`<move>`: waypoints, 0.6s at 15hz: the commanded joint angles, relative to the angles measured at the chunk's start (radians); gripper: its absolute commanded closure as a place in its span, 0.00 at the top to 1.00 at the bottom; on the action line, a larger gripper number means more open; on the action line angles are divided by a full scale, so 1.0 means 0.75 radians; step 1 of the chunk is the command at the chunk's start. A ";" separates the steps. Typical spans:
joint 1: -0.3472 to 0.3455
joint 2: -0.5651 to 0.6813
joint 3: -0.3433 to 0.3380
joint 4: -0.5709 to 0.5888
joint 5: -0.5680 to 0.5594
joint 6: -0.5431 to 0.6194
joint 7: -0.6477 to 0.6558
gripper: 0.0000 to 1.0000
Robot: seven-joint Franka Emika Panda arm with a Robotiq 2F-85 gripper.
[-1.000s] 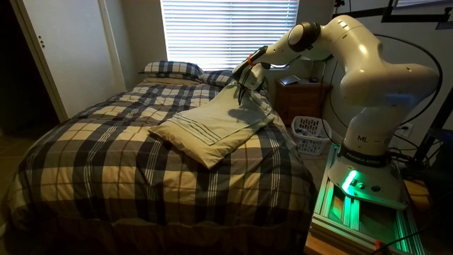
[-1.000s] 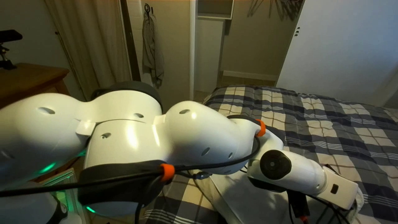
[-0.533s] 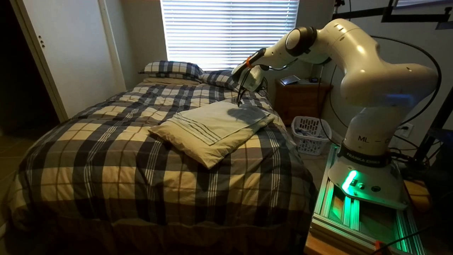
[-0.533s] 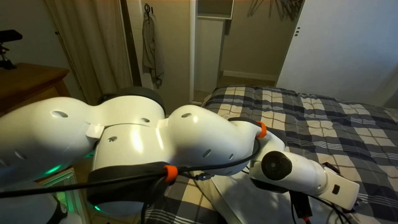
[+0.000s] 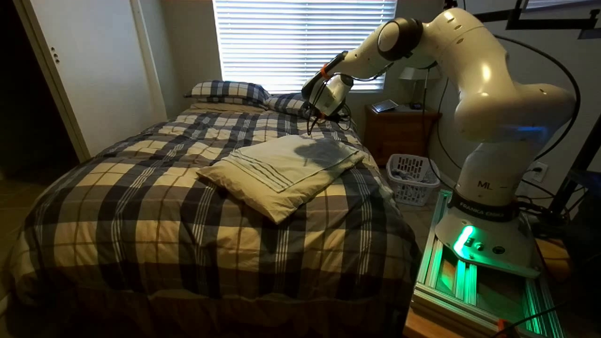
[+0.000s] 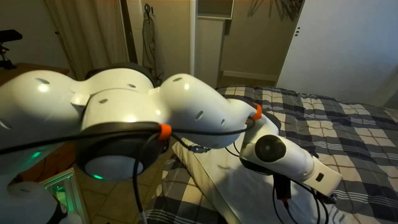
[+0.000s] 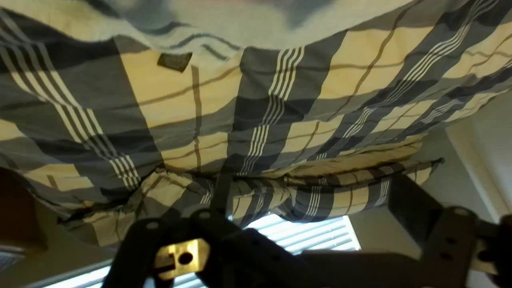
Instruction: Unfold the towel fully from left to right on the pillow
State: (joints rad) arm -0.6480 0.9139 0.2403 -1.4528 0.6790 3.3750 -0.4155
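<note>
The towel [image 5: 286, 157], pale cream with dark stripes across its near end, lies spread over the beige pillow [image 5: 277, 206] on the bed. Its middle [image 6: 239, 189] also shows in an exterior view, partly under the arm's shadow. In the wrist view the towel's far edge [image 7: 256, 32] rests past the pillow on the bedspread, with wavy stripes and a small dark tag [image 7: 175, 62] there. My gripper [image 7: 318, 200] is open with wide-set fingers [image 7: 414, 208] and nothing between them. It hangs above the towel's far end, apart from the cloth.
A dark plaid bedspread [image 5: 141, 188] covers the bed. Plaid pillows [image 5: 230, 91] lie at its head below the window blinds [image 5: 305, 42]. Beside the bed stand a wooden nightstand [image 5: 399, 134] and a white laundry basket [image 5: 413, 190]. Cables [image 6: 186, 132] run along the arm.
A second ago the towel's far end was held raised in my gripper. The gripper let go and the towel dropped down flat. The arm has since shifted a little sideways.
</note>
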 commanded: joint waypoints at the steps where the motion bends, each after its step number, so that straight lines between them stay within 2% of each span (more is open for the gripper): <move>1: 0.180 -0.299 -0.227 -0.323 0.239 -0.211 0.015 1.00; 4: 0.387 -0.446 -0.465 -0.512 0.233 -0.340 0.092 1.00; 6: 0.516 -0.535 -0.599 -0.645 0.161 -0.405 0.164 1.00; 7: 0.517 -0.568 -0.596 -0.708 0.010 -0.396 0.276 1.00; 8: 0.561 -0.599 -0.635 -0.755 -0.050 -0.411 0.317 1.00; 9: 0.676 -0.618 -0.750 -0.784 -0.018 -0.449 0.303 1.00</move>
State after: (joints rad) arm -0.2740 0.5531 -0.1939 -1.8948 0.7281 3.0901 -0.2575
